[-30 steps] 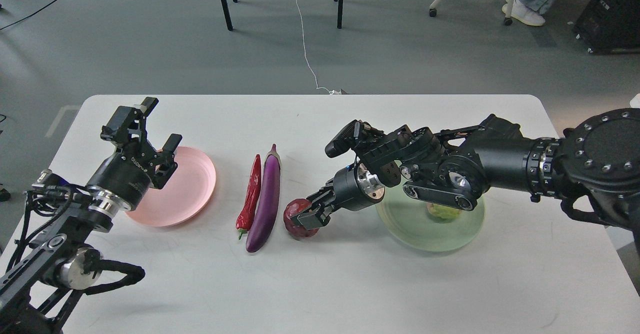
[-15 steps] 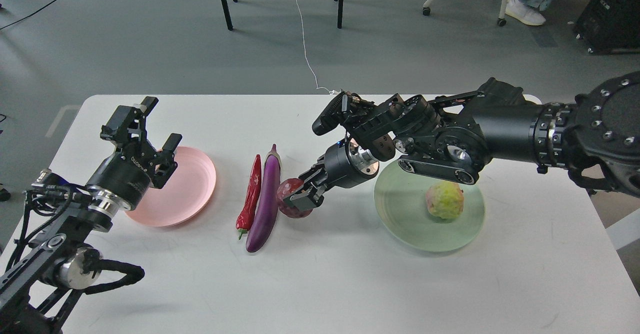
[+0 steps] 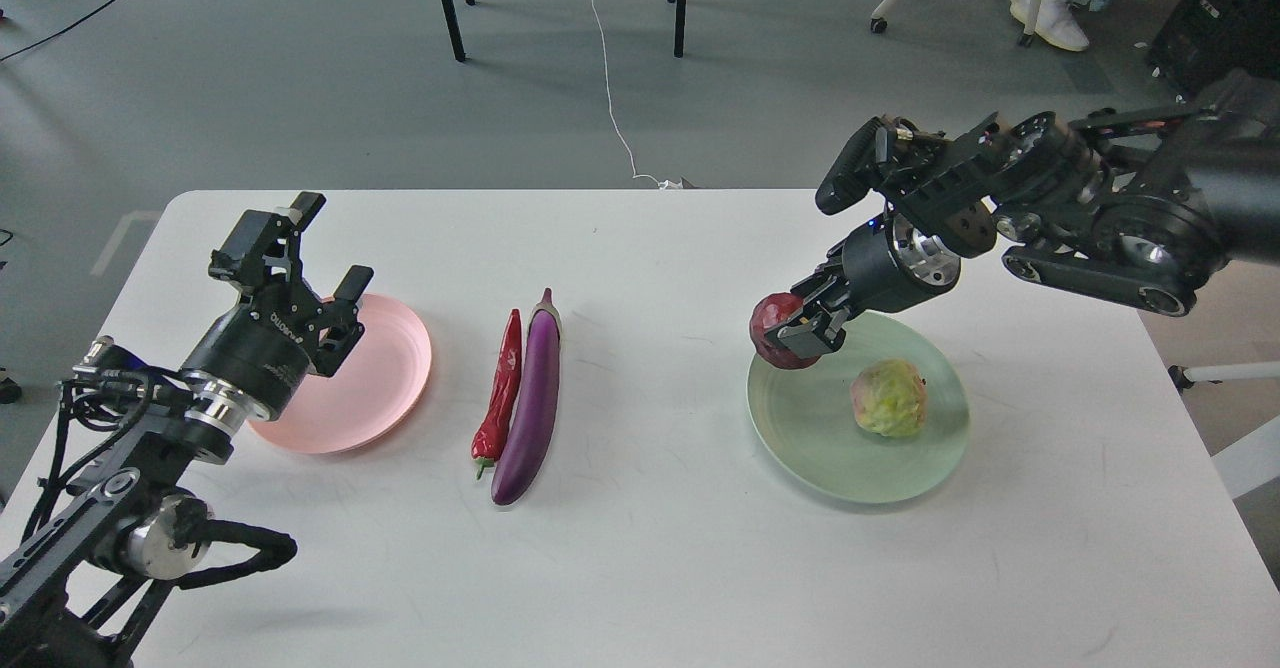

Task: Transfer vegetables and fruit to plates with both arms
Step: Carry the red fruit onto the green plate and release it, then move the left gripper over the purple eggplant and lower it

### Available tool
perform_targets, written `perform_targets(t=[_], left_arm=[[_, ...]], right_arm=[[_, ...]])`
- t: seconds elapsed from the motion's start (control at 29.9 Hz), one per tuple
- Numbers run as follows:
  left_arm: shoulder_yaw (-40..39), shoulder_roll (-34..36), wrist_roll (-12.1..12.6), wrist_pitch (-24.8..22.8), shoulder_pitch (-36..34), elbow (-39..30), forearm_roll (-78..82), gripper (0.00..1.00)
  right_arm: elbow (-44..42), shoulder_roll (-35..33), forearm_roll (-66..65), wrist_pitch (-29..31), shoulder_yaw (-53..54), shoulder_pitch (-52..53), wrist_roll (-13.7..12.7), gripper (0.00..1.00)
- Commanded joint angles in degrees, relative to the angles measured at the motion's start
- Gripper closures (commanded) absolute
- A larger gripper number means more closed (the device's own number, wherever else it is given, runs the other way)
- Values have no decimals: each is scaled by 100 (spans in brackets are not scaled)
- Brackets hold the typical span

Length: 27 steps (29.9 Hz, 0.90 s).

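Observation:
My right gripper [image 3: 795, 331] is shut on the dark red pomegranate [image 3: 777, 329] and holds it in the air over the left rim of the mint-green plate [image 3: 830, 458]. The bumpy yellow-green fruit [image 3: 889, 398] lies on that plate. The purple eggplant [image 3: 531, 403] and the red chili pepper [image 3: 502, 386] lie side by side at the table's middle. My left gripper [image 3: 318, 245] is open and empty, raised over the left part of the pink plate [image 3: 375, 388].
The white table [image 3: 650, 568] has rounded corners and free surface in front and between the plates. Beyond its far edge are chair legs [image 3: 448, 3], a white cable [image 3: 610, 78] on the grey floor and a person's feet [image 3: 1050, 18].
My right gripper lifted the pomegranate from beside the eggplant and carried it right, up over the green plate's left rim. The left arm barely moved.

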Motion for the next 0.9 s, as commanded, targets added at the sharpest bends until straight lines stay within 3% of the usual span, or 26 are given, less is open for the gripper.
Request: perform_targets(t=[0.0,0.1,0.2,0.23,0.43,0.64,0.87], left_arm=[[7,-9,0,0,0,-18,11,2],[7,26,0,9,0,-80,11,2],[-2,70,0,9,0,-80,11,2],[-2,79,0,18,0,-80,11,2],[-2,105,9,18,-27,-80,11,2],[7,263,9,9,-97,-71,37,2],[191,711,-122,-43,-466,-62,703,2]], right_arm=[[-150,-3,4,-199,159,-364,0,53],[-361,85,4,-419,282,-558,0,46],[-379,129,4,-420,291,-576,0,13],[-379,120,4,-420,291,-576,0,8],[-326,-20,92,-367,352,-453,0,6],[-308,-372,416,-393,1317,-452,0,5],[-423,-486,3357,-463,2768,-1830,0,5]])
